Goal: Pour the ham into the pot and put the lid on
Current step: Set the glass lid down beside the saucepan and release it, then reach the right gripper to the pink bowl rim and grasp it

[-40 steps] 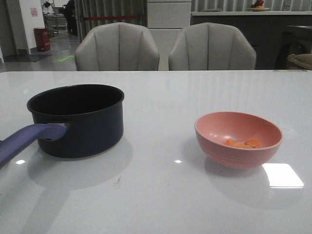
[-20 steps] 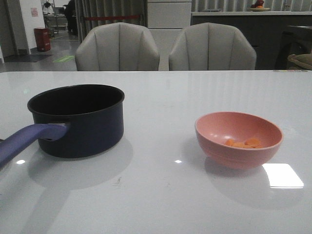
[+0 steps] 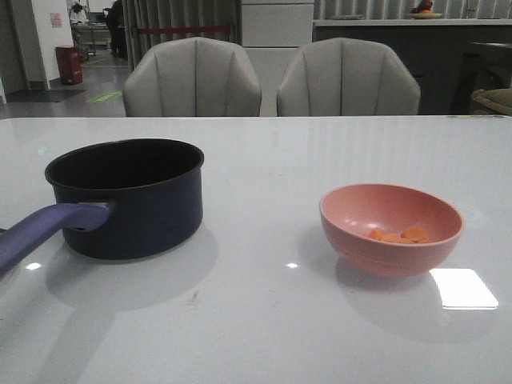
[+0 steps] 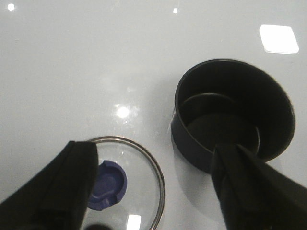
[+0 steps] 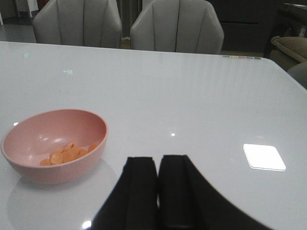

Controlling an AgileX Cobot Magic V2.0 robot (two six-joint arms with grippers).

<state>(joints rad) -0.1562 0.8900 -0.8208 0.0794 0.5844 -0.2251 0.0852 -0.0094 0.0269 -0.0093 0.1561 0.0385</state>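
Observation:
The dark navy pot (image 3: 125, 196) with its purple-blue handle (image 3: 44, 228) stands at the left of the white table (image 3: 264, 320); it looks empty in the left wrist view (image 4: 233, 112). The pink bowl (image 3: 391, 228) at the right holds the orange ham pieces (image 3: 400, 235), which also show in the right wrist view (image 5: 67, 154). The glass lid (image 4: 134, 191) with its blue knob (image 4: 108, 184) lies flat on the table beside the pot. My left gripper (image 4: 153, 163) hangs open above the lid and pot. My right gripper (image 5: 157, 165) is shut and empty, beside the bowl (image 5: 55, 143).
Two grey chairs (image 3: 192, 78) (image 3: 348, 78) stand behind the table's far edge. Neither arm shows in the front view. A bright light reflection (image 3: 462, 288) lies on the table near the bowl.

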